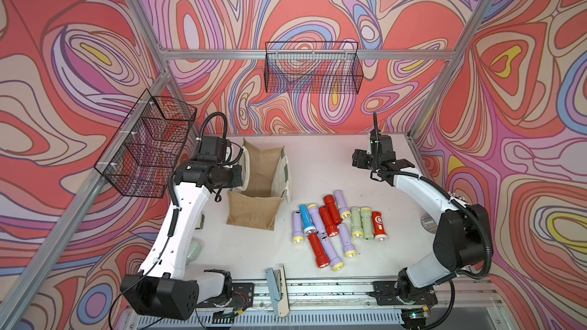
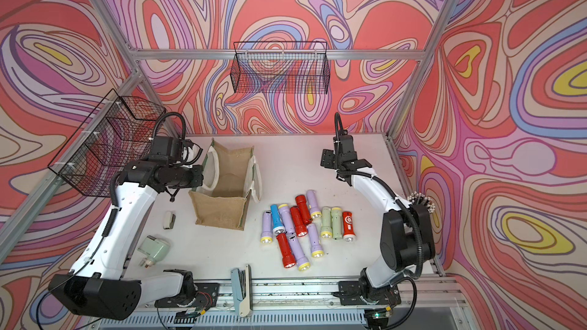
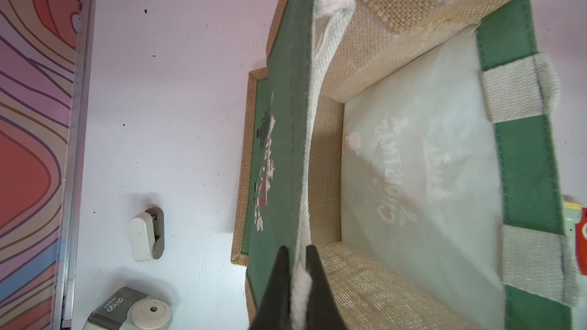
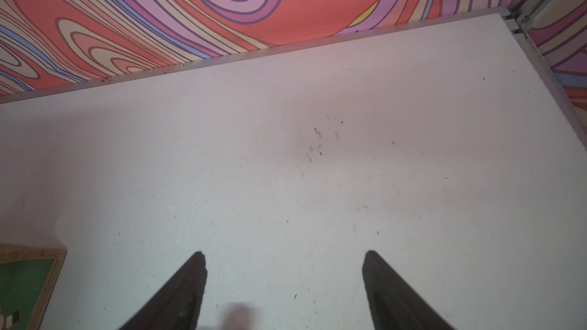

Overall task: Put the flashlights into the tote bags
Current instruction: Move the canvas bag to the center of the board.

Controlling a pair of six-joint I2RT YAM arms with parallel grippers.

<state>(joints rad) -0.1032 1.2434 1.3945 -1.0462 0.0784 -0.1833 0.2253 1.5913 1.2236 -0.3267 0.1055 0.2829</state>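
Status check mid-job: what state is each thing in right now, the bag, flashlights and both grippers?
tote bag, upright, mouth open, empty inside.
flashlights, lying in a cluster on the table beside the bag.
left gripper, shut on the tote bag's rim.
right gripper, open, empty, over bare table.
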